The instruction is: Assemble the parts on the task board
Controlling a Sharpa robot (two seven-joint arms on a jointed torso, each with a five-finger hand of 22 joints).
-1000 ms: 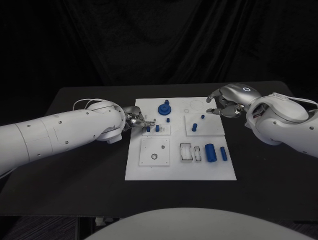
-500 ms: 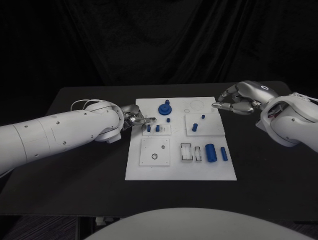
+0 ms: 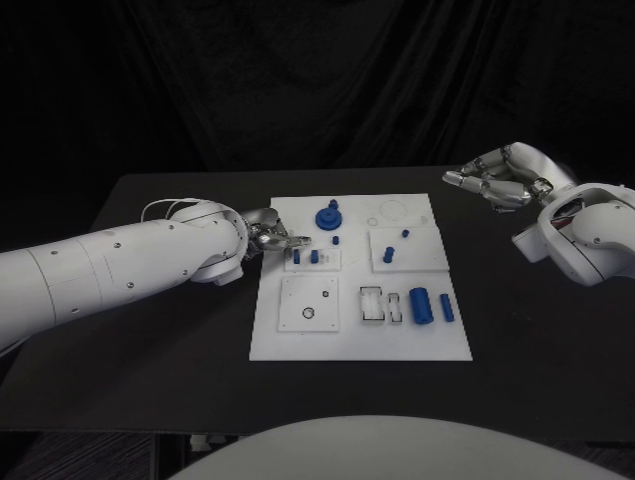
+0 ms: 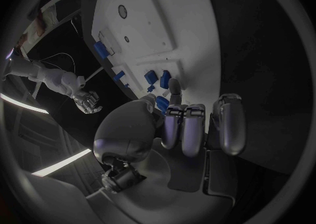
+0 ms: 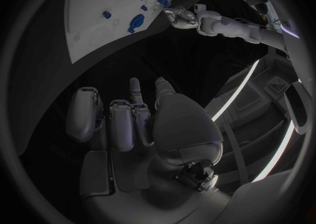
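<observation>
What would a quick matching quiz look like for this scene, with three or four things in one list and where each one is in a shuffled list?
Things:
1. left hand
2. right hand
3. gear-shaped blue part
4. two long blue parts

Places:
A. lying at the board's near right
B. at the board's left edge
C. over bare table, off the board's far right corner
D. standing at the board's far middle

Pairs: 1-B, 2-C, 3-D, 4-A
</observation>
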